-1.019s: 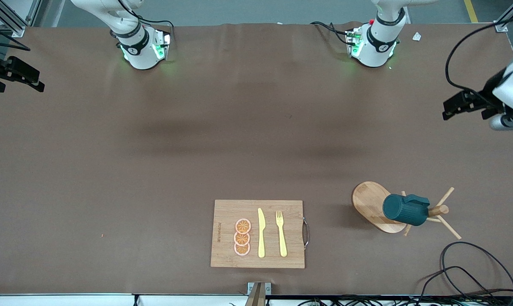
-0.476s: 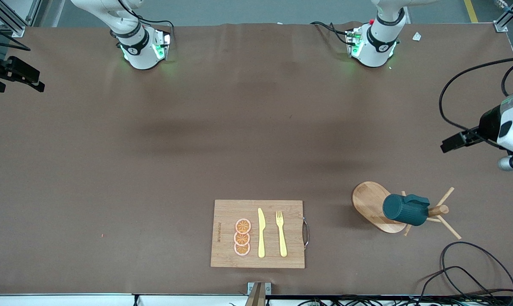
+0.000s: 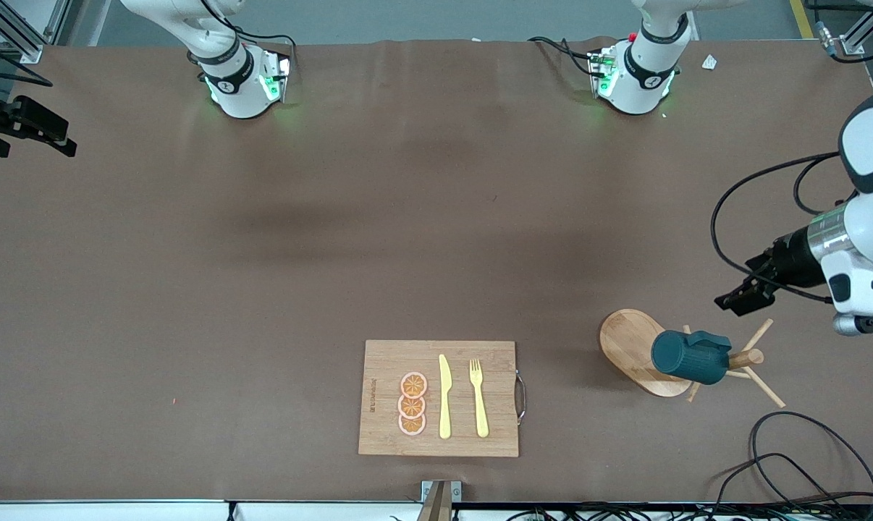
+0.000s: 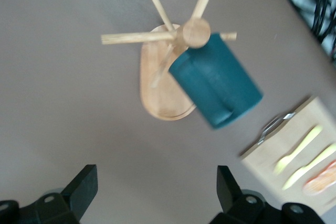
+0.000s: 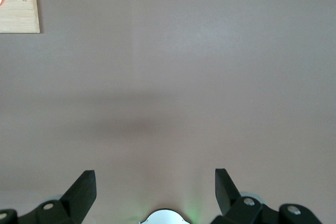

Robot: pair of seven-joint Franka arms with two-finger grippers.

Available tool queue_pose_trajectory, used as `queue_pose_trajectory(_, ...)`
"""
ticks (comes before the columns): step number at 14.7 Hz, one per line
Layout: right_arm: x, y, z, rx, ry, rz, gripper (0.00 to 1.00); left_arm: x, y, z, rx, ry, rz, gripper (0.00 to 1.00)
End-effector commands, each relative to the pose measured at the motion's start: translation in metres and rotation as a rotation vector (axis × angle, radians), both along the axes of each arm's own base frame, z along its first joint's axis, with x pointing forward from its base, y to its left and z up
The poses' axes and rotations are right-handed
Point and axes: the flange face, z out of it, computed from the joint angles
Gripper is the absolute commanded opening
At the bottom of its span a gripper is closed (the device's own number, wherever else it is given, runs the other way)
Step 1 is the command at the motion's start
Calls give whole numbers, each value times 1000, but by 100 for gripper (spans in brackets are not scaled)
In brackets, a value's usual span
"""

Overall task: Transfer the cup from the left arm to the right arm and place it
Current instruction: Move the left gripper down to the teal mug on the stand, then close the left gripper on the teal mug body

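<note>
— Brown covering runs the whole table (image 3: 263,289); where does the work lie on it?

— Toward my left arm's end, near the front camera. The wooden peg rack (image 3: 643,352) stands there, and the cup (image 3: 688,357) hangs on one of its pegs, teal and ribbed, lying on its side. Its long axis runs along the peg, its closed bottom pointing toward the cutting board (image 3: 439,398).

— Which of your jaws is nearer?

— My left gripper (image 3: 735,300), by far. It hangs over the table just beside the rack, fingers spread wide and holding nothing. My right gripper (image 3: 45,137) waits over the table's edge at the right arm's end, also wide and empty.

— What does your left wrist view add?

— It shows the cup (image 4: 215,81) beyond my open fingers (image 4: 84,187), with the post top and spread pegs. My right wrist view sees only table and a board corner.
</note>
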Motion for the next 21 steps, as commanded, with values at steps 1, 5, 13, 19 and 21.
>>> queue_pose_trajectory(1, -1, 2, 2, 3, -7, 5, 100, 19, -3, -7, -66, -33, 229, 100)
queue_pose_trajectory(5, -1, 2, 2, 3, -7, 5, 100, 40, -5, -43, -83, -52, 360, 100)
queue_pose_trajectory(13, -1, 2, 2, 3, -7, 5, 100, 47, 11, -67, -94, -19, 509, 100)
queue_pose_trajectory(19, -1, 2, 2, 3, -7, 5, 100, 52, 6, -93, -170, 31, 586, 100)
queue_pose_trajectory(21, -1, 2, 2, 3, -7, 5, 100, 52, 5, -94, -167, 32, 584, 100)
